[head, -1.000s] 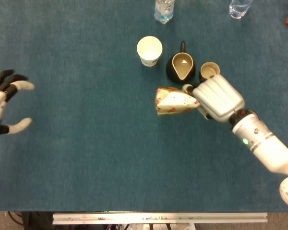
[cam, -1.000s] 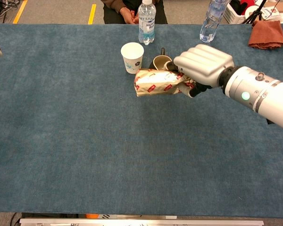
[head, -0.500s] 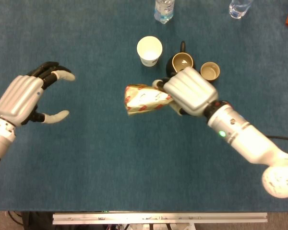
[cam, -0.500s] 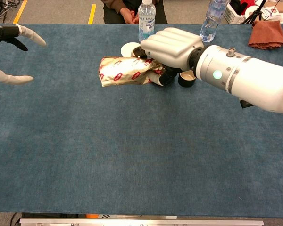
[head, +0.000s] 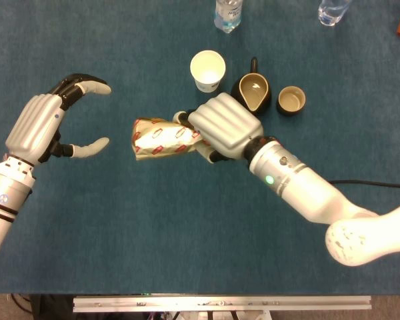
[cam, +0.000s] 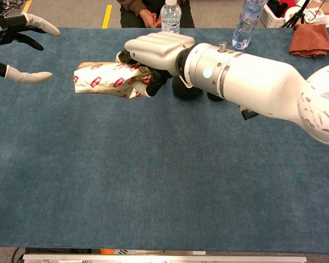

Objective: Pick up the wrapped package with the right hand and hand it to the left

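The wrapped package (head: 158, 138) (cam: 101, 79), gold foil with red marks, hangs above the blue table, lying roughly level with its free end pointing left. My right hand (head: 223, 126) (cam: 154, 50) grips its right end, fingers curled around it. My left hand (head: 48, 127) (cam: 12, 38) is raised at the left with fingers and thumb spread apart and nothing in it. A short gap separates its fingertips from the package's free end.
Behind the right hand stand a white paper cup (head: 207, 69), a dark jug (head: 253, 92) and a small dark cup (head: 291, 99). Two water bottles (cam: 170, 15) (cam: 247, 21) stand at the far edge, and a rust cloth (cam: 311, 39) lies at far right.
My right hand carried the package leftward, away from the cups. My left hand came in from the left edge and turned its spread fingers toward the package.
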`<state>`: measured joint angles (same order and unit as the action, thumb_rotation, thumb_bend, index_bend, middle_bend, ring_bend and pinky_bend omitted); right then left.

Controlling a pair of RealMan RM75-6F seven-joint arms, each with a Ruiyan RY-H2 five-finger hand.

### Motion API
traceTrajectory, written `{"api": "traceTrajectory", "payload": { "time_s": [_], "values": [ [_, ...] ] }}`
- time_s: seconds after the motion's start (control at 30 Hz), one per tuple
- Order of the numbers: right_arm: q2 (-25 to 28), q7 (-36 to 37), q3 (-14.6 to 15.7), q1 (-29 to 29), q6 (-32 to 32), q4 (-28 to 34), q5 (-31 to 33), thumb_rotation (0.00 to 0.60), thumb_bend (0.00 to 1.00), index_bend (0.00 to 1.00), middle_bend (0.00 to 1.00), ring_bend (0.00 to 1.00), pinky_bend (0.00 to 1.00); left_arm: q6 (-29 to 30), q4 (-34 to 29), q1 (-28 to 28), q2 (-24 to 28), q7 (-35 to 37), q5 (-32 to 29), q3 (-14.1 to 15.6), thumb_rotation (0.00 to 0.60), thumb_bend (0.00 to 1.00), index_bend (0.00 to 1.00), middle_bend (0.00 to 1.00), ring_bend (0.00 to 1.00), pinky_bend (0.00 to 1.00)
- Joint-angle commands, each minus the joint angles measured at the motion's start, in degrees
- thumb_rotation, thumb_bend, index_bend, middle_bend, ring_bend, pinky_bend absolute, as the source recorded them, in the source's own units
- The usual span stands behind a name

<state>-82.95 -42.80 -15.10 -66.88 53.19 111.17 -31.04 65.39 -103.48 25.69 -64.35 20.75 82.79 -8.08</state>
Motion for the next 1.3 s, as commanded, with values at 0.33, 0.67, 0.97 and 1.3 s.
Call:
{"api": "traceTrajectory", "payload": {
  "time_s": [0.33,0.67,0.97,1.3],
  "values": [
    [-1.1,4.1,0.1,-3.7,-0.4,-2.4,6.5,0.6,0.53,0.55,0.57,0.52,0.58,2.7,2.3,-1.9,-2.0,0.2,-0.5,1.3,0.6,0.2,0.23,0.23,0.15,0.27],
    [-2.1,6.6,-0.5,-6.4,-0.6,-4.2,10.1,0.6,0.53,0.55,0.57,0.52,0.58,3.0,2.4,-2.7,-3.2,-1.2,-2.0,1.8,0.6,0.2,0.19,0.23,0.15,0.28],
    [-3.2,8.2,-0.4,-7.9,-0.5,-5.7,11.2,0.6,0.53,0.55,0.57,0.52,0.58,3.5,1.5,-3.4,-2.4,-0.1,-1.4,2.1,0.6,0.2,0.19,0.23,0.15,0.28],
    [-5.5,9.1,-1.1,-10.3,-0.2,-8.1,13.8,0.6,0.53,0.55,0.57,0.52,0.58,3.8,0.3,-3.3,-3.3,-0.7,-0.9,2.0,0.6,0.2,0.19,0.22,0.15,0.28]
  ]
}}
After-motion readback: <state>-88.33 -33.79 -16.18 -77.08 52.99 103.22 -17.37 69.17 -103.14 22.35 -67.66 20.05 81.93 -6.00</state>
